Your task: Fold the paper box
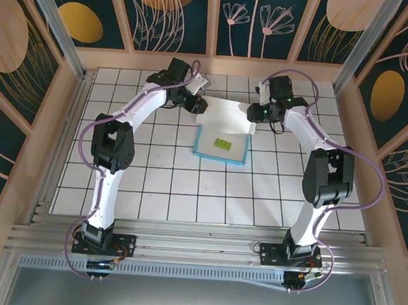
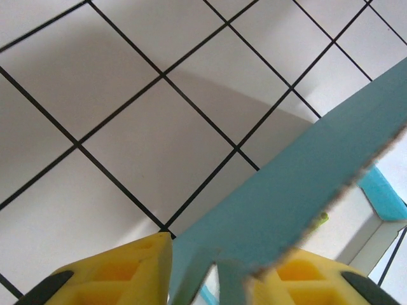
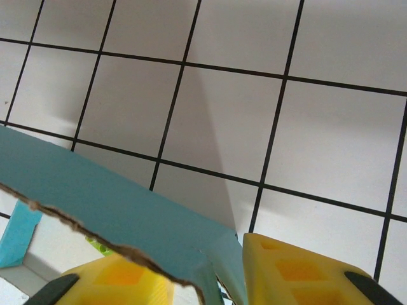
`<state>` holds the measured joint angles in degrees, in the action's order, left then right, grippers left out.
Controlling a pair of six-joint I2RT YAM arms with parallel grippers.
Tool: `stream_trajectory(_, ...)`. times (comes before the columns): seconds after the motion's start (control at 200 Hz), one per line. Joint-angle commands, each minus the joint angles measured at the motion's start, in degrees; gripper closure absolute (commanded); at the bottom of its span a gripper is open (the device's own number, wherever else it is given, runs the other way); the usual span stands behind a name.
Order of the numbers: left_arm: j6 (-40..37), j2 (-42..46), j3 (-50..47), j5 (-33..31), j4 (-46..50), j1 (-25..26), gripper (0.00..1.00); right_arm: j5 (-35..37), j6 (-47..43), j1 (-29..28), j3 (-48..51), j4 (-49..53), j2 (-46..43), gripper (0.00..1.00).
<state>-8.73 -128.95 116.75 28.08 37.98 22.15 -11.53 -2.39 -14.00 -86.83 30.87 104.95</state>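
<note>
Turquoise card on one face and white on the other, the paper box (image 1: pixel 218 157) lies open near the middle of the tiled table (image 1: pixel 152 184), a little toward the far side. Its shallow tray faces up, and a small lime-green piece (image 1: pixel 224 144) rests inside. Low turquoise walls already stand along the near and side edges, so the tray looks formed. The wide rear flap (image 1: pixel 228 114) is lifted off the tiles and leans back, showing white from above and turquoise (image 2: pixel 305 190) to the wrist cameras. The left gripper (image 1: pixel 198 104) is at the flap's left end, and the left wrist view (image 2: pixel 213 279) shows its yellow fingers (image 2: pixel 121 276) drawn in close with the card's edge passing between them. The right gripper (image 1: pixel 255 114) mirrors this at the right end (image 3: pixel 210 279), its pads still closing on the torn-looking edge of the flap (image 3: pixel 114 203). Judging by this, the fold is partway done: the flap still has to be brought forward over the tray and tucked down, and I cannot tell whether any smaller tabs remain loose.
</note>
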Motion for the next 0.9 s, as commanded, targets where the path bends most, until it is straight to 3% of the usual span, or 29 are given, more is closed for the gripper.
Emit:
stream_trajectory(0.0,1.2,1.7,-1.4,1.4,-0.7,-0.2,0.69,2.1,1.5,-0.5,-0.2,2.0,-1.0,0.67)
stream_trajectory(0.526,8.0,7.5,-9.1,-6.9,-7.4,2.4,0.69,3.5,5.3,-1.5,1.5,0.6,-1.5,0.76)
stream_trajectory(0.736,8.7,8.1,-9.1,-8.8,-7.4,3.1,0.80,5.0,5.8,-2.1,2.1,-0.2,-1.7,0.77)
stream_trajectory(0.896,10.1,7.7,-9.0,-9.4,-7.2,3.2,0.83,5.5,6.0,-2.5,2.2,-0.9,-1.8,0.79)
